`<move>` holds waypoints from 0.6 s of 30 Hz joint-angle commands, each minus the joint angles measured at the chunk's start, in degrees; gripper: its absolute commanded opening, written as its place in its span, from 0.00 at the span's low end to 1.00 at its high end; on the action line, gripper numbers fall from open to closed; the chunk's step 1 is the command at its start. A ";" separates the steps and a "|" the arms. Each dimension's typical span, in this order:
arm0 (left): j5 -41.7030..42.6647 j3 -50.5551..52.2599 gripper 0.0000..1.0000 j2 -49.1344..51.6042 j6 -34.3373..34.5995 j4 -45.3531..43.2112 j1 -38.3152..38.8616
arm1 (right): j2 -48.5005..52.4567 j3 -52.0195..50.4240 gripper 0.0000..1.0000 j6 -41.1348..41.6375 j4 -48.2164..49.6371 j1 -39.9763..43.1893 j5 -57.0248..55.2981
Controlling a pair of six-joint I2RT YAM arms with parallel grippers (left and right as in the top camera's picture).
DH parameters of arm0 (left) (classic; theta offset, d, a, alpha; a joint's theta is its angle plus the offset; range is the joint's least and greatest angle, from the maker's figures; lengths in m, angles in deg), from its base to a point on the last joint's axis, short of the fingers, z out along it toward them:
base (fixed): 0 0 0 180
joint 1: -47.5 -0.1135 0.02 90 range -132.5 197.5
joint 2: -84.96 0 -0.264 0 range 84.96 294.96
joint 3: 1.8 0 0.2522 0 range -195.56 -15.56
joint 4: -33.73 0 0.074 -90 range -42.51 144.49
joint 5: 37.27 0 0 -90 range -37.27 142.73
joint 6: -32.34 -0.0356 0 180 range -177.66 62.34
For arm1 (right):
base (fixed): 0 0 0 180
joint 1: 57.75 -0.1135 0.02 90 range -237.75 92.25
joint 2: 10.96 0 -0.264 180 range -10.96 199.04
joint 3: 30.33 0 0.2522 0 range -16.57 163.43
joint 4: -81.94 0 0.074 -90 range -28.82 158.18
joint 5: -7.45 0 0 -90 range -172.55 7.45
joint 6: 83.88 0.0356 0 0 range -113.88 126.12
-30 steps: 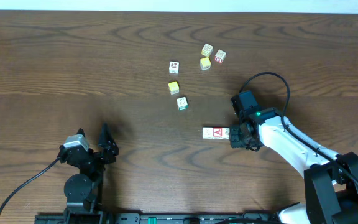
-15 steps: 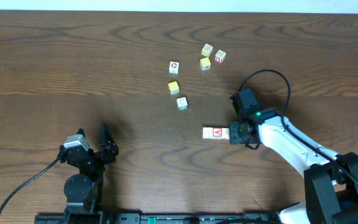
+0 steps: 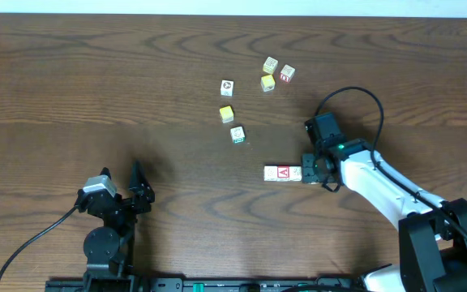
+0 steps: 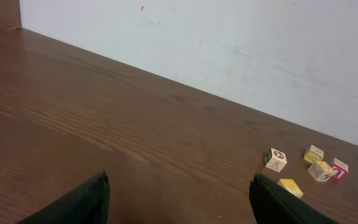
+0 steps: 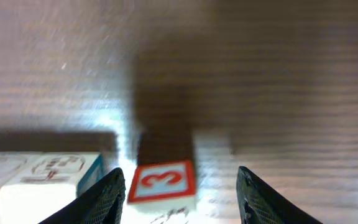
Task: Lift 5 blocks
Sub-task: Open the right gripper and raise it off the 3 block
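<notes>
A short row of blocks lies right of centre, its middle one showing a red letter face. My right gripper sits at the row's right end. In the right wrist view a block with a red-framed "3" rests between the open jaws of the right gripper, close to the left finger and clear of the right one. Loose blocks lie farther back: a white one, a pair and a green-trimmed one. My left gripper stands open and empty near the front left.
Two solid yellow cubes lie among the loose blocks. A teal-edged block sits just left of my right gripper's left finger. The left wrist view shows the far cluster before a white wall.
My right gripper's jaws have spread wider around the "3" block and the arm has shifted slightly. The left arm has not moved.
</notes>
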 commanded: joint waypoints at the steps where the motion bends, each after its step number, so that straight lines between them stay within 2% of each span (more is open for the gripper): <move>1: -0.76 1.01 0.73 -0.04 0.09 2.32 -0.09 | 0.04 1.53 0.55 -1.75 0.92 1.86 -0.83; 11: -0.76 1.01 0.73 -0.04 0.09 2.32 -0.09 | 0.04 6.54 0.56 -4.74 0.31 4.50 -0.83; 13: -0.76 1.01 0.72 -0.04 0.09 2.32 -0.09 | 0.04 7.39 0.49 -4.66 -0.94 4.83 -0.83; 16: -0.76 1.01 0.73 -0.04 0.09 2.32 -0.09 | 0.04 7.61 0.30 -2.34 -3.32 5.42 -2.62; 18: -0.76 1.01 0.73 -0.04 0.09 2.32 -0.09 | 0.07 7.61 0.22 -0.55 -5.99 5.86 -4.85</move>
